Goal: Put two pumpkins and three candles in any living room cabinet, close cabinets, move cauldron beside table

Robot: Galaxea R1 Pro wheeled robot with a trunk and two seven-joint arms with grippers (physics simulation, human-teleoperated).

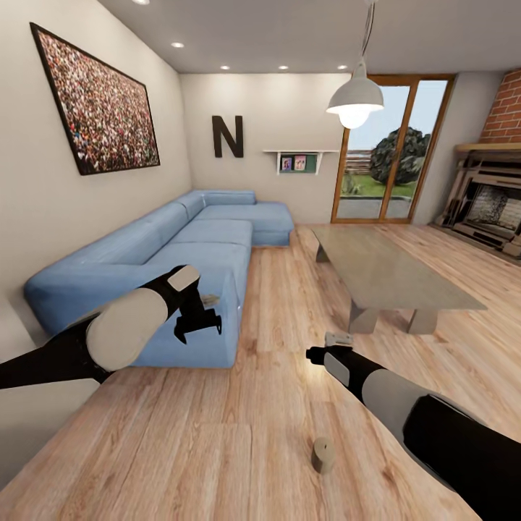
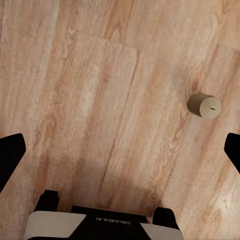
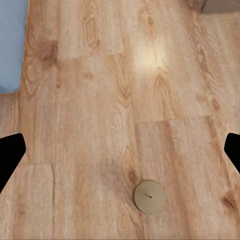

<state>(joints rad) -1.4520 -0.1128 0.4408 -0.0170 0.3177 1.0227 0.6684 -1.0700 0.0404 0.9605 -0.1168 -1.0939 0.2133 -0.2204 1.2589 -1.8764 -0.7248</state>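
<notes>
A candle (image 1: 323,454) stands upright on the wood floor (image 1: 217,449), close before me, below my right gripper (image 1: 327,349) and short of the table (image 1: 391,271). My right jaws are spread wide above it, I judge for a reach down. My left gripper (image 1: 197,317) hangs spread too, holding nothing, near the sofa (image 1: 195,246).

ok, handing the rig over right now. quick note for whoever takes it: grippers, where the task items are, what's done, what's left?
Left gripper: open, empty, held in front of the blue sofa.
Right gripper: open, empty, above the wood floor.
One candle stands upright on the floor just ahead of the robot, nearer the right arm; also seen from the left wrist and from above in the right wrist view.
Table ahead to the right, top bare.
Done: nothing confirmed from here.
Left: grab this candle, find the other candles, pumpkins, cabinet and cauldron; none are in sight.
</notes>
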